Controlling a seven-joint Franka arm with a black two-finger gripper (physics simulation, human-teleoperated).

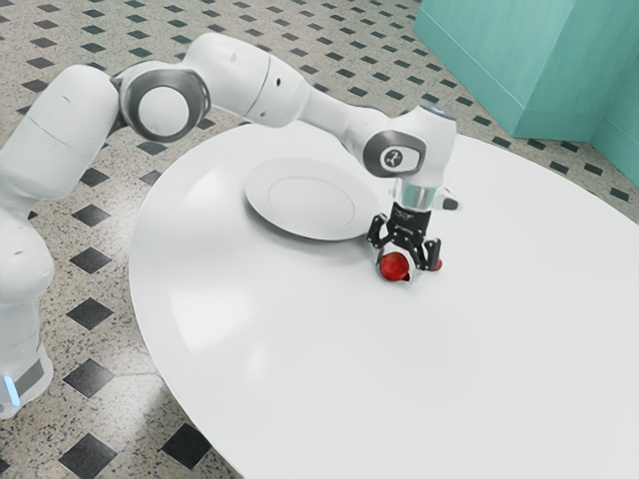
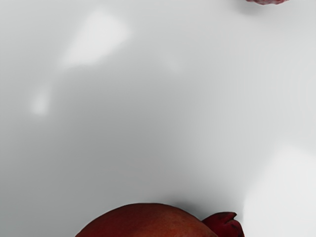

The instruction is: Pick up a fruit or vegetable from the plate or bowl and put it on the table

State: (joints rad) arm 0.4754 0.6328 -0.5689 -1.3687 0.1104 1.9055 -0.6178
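Pomegranate [image 1: 394, 265]: located off the plate, low at the tabletop, directly under the hand; whether it bears fully on the surface cannot be told. In the wrist view its rounded red-brown skin and pointed crown show at the lower edge, with a soft shadow beside them on the white surface.

Gripper [image 1: 406, 263]: black, pointing down over the fruit. Fingers stand wide apart, one to each side; no grip from two sides observed. Whether either finger touches the skin cannot be told.

Small red fruit [image 1: 437, 264]: rough-skinned in the wrist view, near the gripper and apart from the pomegranate.

Plate [image 1: 310, 200]: white, round, near the gripper, toward the exterior view's left.

Table [image 1: 399, 379]: round, white, glossy, with light reflections.

Floor [image 1: 125, 419]: speckled, with dark diamond insets. Beyond it, teal panelling [image 1: 509, 60].
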